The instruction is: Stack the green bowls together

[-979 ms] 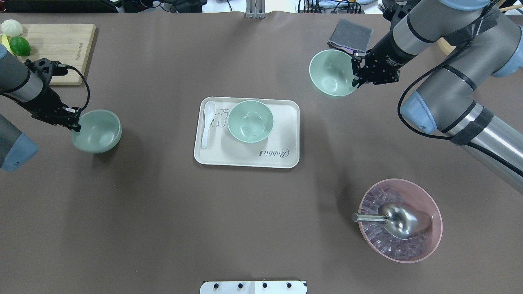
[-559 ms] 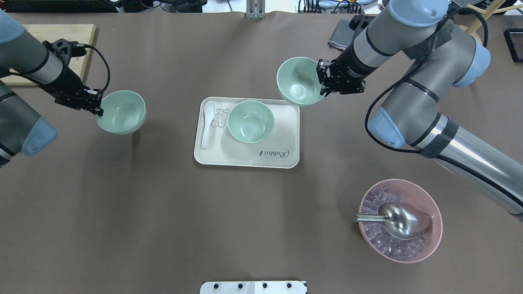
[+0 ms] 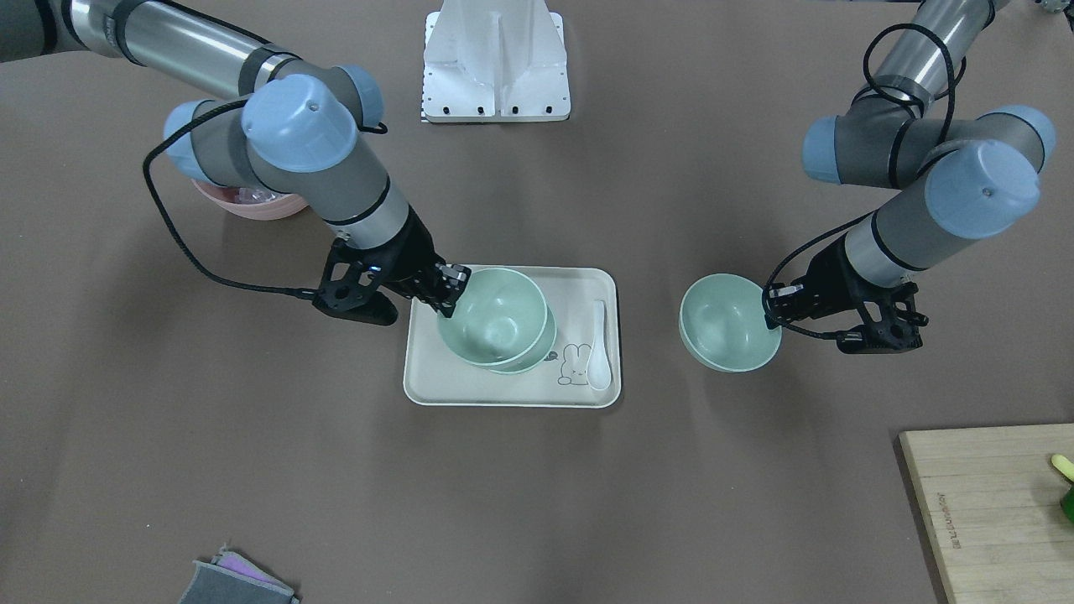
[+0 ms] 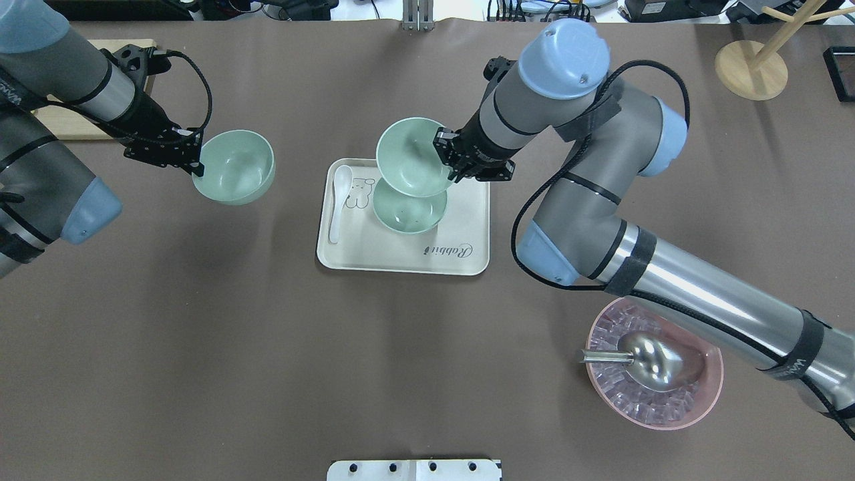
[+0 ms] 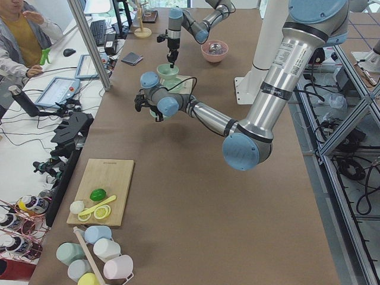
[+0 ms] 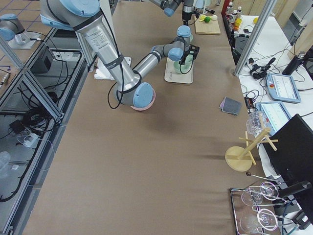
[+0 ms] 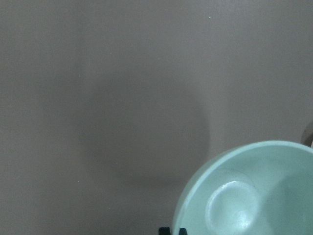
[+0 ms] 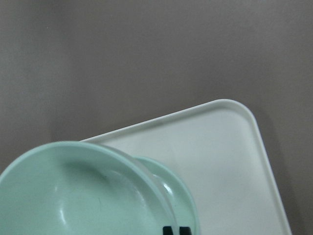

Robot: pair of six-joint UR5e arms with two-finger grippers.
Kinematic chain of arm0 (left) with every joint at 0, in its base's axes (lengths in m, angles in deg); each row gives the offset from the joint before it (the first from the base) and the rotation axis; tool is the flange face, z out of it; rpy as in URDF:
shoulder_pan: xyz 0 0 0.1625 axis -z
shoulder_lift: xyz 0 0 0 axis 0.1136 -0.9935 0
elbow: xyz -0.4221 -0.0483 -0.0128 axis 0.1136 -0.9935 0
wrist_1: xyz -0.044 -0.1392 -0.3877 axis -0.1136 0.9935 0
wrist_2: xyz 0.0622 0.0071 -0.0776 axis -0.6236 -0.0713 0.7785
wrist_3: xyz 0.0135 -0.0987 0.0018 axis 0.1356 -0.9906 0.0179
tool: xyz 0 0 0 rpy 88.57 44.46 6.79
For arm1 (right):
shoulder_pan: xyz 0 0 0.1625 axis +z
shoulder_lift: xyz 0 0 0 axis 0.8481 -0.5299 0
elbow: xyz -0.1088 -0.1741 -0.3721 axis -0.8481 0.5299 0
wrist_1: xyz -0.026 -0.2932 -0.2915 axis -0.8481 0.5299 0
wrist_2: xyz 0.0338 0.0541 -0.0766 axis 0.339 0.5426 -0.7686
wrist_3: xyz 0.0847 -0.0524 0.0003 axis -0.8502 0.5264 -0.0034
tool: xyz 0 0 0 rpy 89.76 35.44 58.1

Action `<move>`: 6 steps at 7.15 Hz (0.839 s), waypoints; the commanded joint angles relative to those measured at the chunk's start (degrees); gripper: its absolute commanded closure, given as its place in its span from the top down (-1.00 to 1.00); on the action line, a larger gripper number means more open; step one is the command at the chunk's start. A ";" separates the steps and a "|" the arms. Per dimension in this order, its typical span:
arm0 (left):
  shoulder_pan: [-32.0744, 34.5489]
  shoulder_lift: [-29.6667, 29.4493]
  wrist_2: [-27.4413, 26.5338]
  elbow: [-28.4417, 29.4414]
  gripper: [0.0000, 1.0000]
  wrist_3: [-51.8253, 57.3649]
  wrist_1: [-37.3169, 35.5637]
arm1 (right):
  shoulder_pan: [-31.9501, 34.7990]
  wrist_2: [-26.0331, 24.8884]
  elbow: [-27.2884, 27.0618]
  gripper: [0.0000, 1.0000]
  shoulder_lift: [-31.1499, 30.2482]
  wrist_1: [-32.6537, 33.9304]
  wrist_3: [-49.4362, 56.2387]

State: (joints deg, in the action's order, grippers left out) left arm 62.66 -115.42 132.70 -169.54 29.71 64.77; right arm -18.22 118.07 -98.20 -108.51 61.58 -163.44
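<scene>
One green bowl sits on the cream tray. My right gripper is shut on the rim of a second green bowl and holds it in the air over the tray bowl, offset to the far side; in the front-facing view this held bowl overlaps the tray bowl. My left gripper is shut on the rim of the third green bowl, held above the table left of the tray; it also shows in the front-facing view.
A white spoon lies on the tray's left side. A pink bowl with ice and a metal scoop stands at the near right. A wooden cutting board lies far left. A wooden stand is at the far right.
My right gripper has carried its bowl left, to above the tray bowl. My left gripper has carried its bowl right and slightly farther, toward the tray.
</scene>
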 commanded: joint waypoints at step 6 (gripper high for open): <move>-0.15 -2.68 4.26 -3.95 -1.00 -7.01 0.15 | -1.38 3.58 5.99 -1.00 0.90 -5.92 -3.45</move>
State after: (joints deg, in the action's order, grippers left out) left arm 62.52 -117.86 136.22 -173.24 23.49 64.80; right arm -19.60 119.07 -92.24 -107.27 55.19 -166.91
